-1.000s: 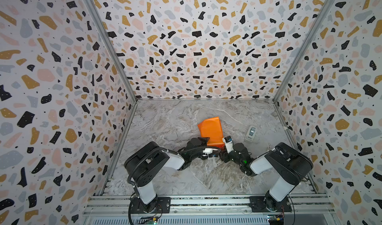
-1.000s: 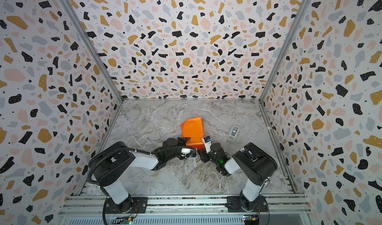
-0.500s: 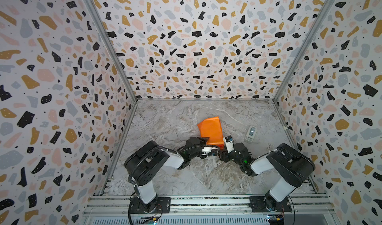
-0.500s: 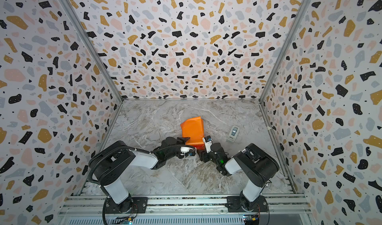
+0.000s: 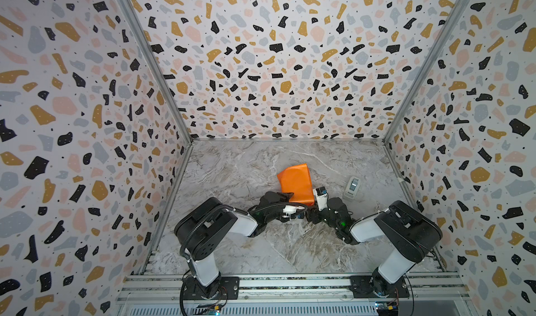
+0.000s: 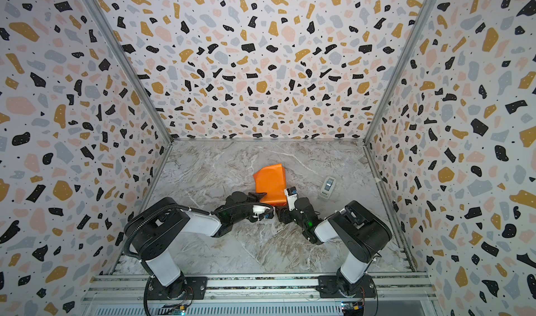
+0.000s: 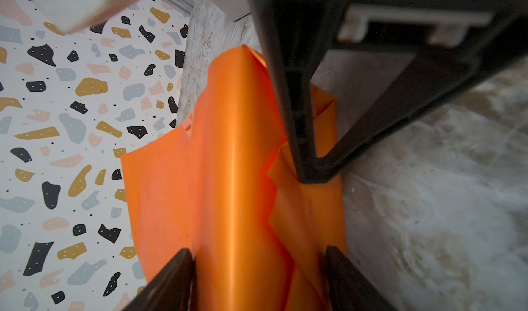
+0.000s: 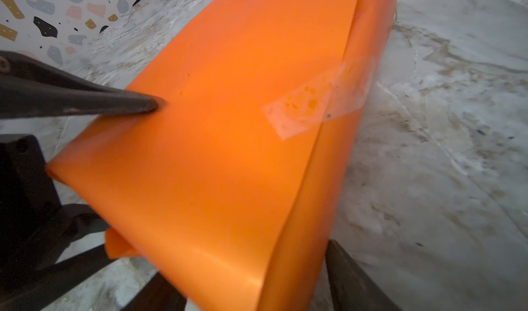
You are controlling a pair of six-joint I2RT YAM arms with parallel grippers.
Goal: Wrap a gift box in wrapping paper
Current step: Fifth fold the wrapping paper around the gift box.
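**Wrapping paper** [image 8: 217, 152]: orange sheet, smooth, satin to glossy, with bright streaks of sheen along its folds; slightly translucent at thin edges.
**Tape** [image 8: 320, 101]: clear film strip, cloudy and matt, stuck across the paper seam.
**Desk** [image 5: 246, 166]: grey marble-pattern top, smooth, low sheen.
**Walls** [image 5: 275, 67]: terrazzo-print panels, flat matt.
**Corner posts** [image 5: 153, 62], **front rail** [image 5: 290, 284]: bare silvery metal, dull finish.
**Arm shells** [image 5: 208, 227]: hard plastic, black and white, slightly glossy.
**Left gripper** [image 7: 257, 249]: jaws matt black, faintly scuffed.
**Small case** [image 5: 351, 187]: grey-white plastic, smooth.
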